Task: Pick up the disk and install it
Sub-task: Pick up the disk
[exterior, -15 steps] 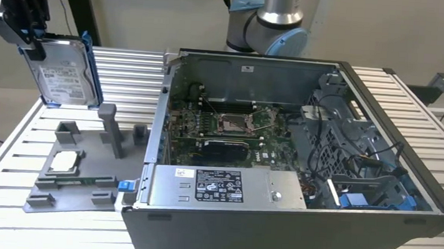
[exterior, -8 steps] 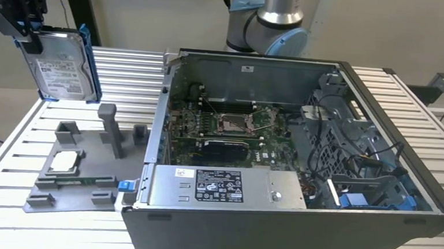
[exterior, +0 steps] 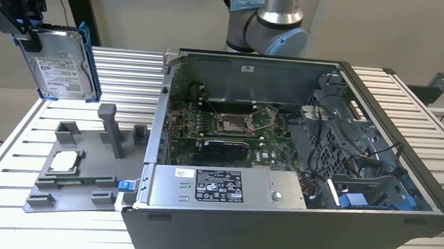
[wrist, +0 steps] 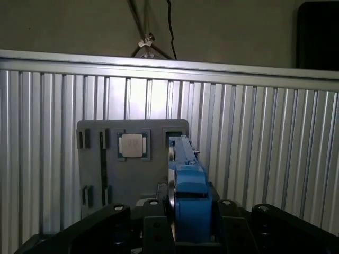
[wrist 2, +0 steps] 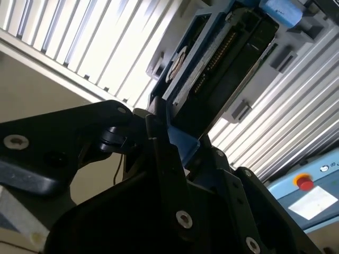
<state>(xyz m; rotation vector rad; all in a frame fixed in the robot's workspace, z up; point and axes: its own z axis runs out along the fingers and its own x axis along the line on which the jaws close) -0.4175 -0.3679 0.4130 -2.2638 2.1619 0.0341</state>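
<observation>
One open computer case (exterior: 293,221) takes up the middle of the slatted table (exterior: 125,72) and reaches toward the edge on the exterior view's right. Its mainboard (exterior: 222,124) lies bare, and one grey power supply (exterior: 218,185) with a white sticker sits along its near wall. One grey fixture plate (exterior: 80,179) lies by the table's edge on the exterior view's left, just beside the case. It carries one small square silver chip (exterior: 65,161) and several upright posts. The case's wall on that side rises between the plate and the case's interior.

There is one disk (exterior: 60,62). It hangs upright over the table's far corner on the exterior view's left, beyond the fixture plate, with its label facing the exterior camera. The gripper (exterior: 28,34) sits above the disk, and its black fingers (wrist 2: 159,143) are closed tight on the blue carrier at the disk's upper edge. In the first wrist view the disk is seen edge-on, reaching out from the gripper over the fixture plate, beside the chip.
</observation>
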